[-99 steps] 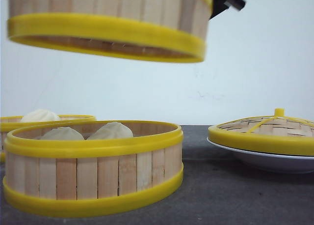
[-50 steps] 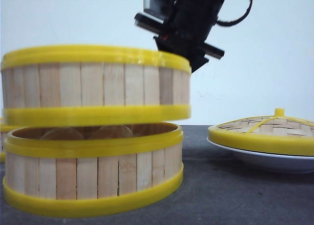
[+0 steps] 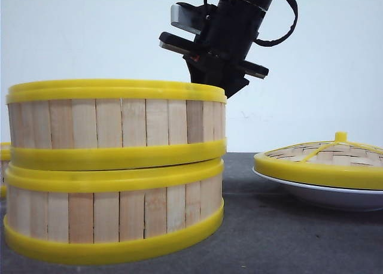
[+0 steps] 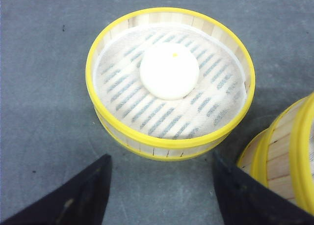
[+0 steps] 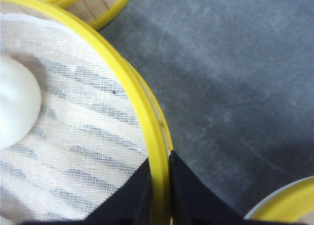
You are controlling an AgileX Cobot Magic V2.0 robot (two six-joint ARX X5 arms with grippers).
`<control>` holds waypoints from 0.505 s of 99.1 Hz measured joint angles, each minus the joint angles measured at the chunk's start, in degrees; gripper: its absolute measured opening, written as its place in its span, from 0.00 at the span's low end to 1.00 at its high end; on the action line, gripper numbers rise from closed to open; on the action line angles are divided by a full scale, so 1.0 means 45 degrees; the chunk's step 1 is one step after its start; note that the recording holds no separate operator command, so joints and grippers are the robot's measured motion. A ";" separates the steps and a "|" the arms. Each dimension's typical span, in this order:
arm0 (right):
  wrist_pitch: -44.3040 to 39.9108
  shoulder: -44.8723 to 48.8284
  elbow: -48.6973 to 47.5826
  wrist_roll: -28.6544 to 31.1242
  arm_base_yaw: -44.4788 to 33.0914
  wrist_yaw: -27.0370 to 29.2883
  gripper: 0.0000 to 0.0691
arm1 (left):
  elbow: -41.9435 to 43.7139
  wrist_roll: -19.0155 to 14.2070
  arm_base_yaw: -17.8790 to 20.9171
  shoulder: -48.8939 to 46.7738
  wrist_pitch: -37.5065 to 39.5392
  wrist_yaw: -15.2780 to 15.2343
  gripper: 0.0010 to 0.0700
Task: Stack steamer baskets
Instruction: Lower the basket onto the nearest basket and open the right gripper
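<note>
Two steamer baskets are stacked at the left of the front view, the upper basket (image 3: 116, 124) sitting on the lower basket (image 3: 114, 220). My right gripper (image 3: 210, 81) comes down from above and is shut on the upper basket's yellow rim (image 5: 122, 72), one finger inside and one outside. A white bun (image 5: 14, 107) lies on the cloth inside it. A third steamer basket (image 4: 167, 141), holding one bun (image 4: 169, 70), stands beside the stack (image 4: 289, 161). My left gripper (image 4: 159, 185) hangs open above the table just in front of that third basket, with nothing between its fingers.
A woven lid (image 3: 323, 160) with a yellow rim and knob rests on a white plate (image 3: 329, 197) at the right. Dark grey table surface (image 3: 269, 238) lies between the stack and the plate. The third basket's edge (image 3: 3, 166) peeks out behind the stack.
My right gripper has lowered the upper basket from high in the air onto the lower basket, covering its buns. Lid and plate have not moved.
</note>
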 joint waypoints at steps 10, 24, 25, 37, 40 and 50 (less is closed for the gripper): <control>0.0005 0.0000 0.0000 0.0000 0.0024 0.0068 0.03 | 0.0000 0.0000 0.0000 0.0000 0.0000 0.0000 0.55; -0.0024 0.0000 0.0000 0.0010 0.0049 0.0141 0.03 | 0.0000 0.0000 0.0000 0.0000 0.0005 0.0000 0.55; -0.0039 0.0000 0.0000 0.0015 0.0053 0.0146 0.03 | 0.0000 0.0000 0.0000 0.0000 0.0005 0.0000 0.55; -0.0097 0.0000 0.0000 0.0053 0.0063 0.0151 0.03 | 0.0000 0.0000 0.0000 0.0000 0.0005 0.0000 0.55; -0.0097 0.0000 0.0000 0.0063 0.0063 0.0151 0.03 | 0.0000 0.0000 0.0000 0.0000 0.0005 0.0000 0.55; -0.0126 0.0000 0.0000 0.0102 0.0092 0.0151 0.03 | 0.0000 0.0005 0.0000 0.0000 0.0005 0.0000 0.55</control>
